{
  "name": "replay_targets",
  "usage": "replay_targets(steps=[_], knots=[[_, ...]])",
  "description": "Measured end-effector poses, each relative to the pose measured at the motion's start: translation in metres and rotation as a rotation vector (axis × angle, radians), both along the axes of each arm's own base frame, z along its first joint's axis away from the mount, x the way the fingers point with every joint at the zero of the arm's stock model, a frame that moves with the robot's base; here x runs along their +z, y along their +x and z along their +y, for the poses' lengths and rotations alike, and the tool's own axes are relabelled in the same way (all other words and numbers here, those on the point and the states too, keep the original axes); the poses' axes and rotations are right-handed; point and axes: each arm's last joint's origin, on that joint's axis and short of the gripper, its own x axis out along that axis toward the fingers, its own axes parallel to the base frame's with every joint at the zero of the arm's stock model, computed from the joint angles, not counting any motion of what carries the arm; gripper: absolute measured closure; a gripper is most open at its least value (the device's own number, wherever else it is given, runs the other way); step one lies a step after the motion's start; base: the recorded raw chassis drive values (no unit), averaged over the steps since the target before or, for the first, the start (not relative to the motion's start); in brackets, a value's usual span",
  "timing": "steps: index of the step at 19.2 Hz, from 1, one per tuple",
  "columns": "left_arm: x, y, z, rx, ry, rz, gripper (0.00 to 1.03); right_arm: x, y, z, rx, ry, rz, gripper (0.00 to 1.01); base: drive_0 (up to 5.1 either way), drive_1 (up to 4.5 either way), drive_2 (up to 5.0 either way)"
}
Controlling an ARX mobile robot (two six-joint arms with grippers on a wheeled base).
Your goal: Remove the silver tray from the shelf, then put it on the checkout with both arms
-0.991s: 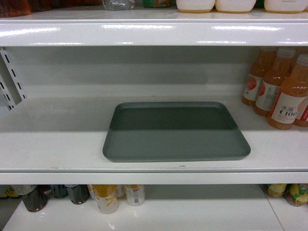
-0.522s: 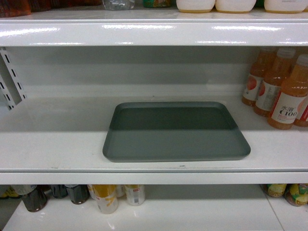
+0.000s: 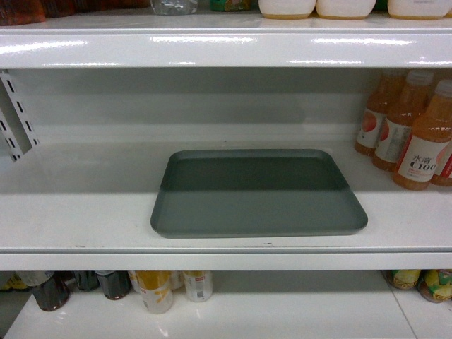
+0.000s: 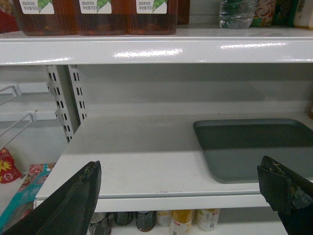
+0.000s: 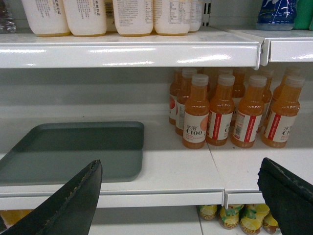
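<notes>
The silver tray [image 3: 258,193] lies flat on the white shelf [image 3: 78,212], near the front edge, roughly centred in the head view; orange juice bottles [image 3: 422,141] stand to its right, apart from it; the left end effector [image 4: 188,196] hangs in front of the shelf, fingers spread wide, holding nothing; the right end effector [image 5: 186,198] is likewise wide open and empty, short of the shelf edge; cans [image 3: 155,288] sit on the board below
</notes>
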Motion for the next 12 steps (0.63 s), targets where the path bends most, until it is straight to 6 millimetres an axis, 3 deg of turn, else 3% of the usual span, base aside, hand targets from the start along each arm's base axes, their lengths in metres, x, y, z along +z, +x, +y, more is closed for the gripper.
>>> replay_targets(steps=[8,10,12], knots=[[0.0,0.0,0.0,0.0,0.0,0.0,0.05,0.0,0.0,0.0,0.0,0.0,0.0,0.03,0.0,0.0,0.0],[-0.002,0.0,-0.002,0.07,0.028,0.135,0.05,-0.004,0.001,0.002,-0.004,-0.041,0.131,0.03,0.0,0.0,0.0],[-0.002,0.015,-0.009,0.101,0.082,0.295,0.05,-0.007,0.012,0.003,0.024,-0.062,0.221,0.03,0.0,0.0,0.0]])
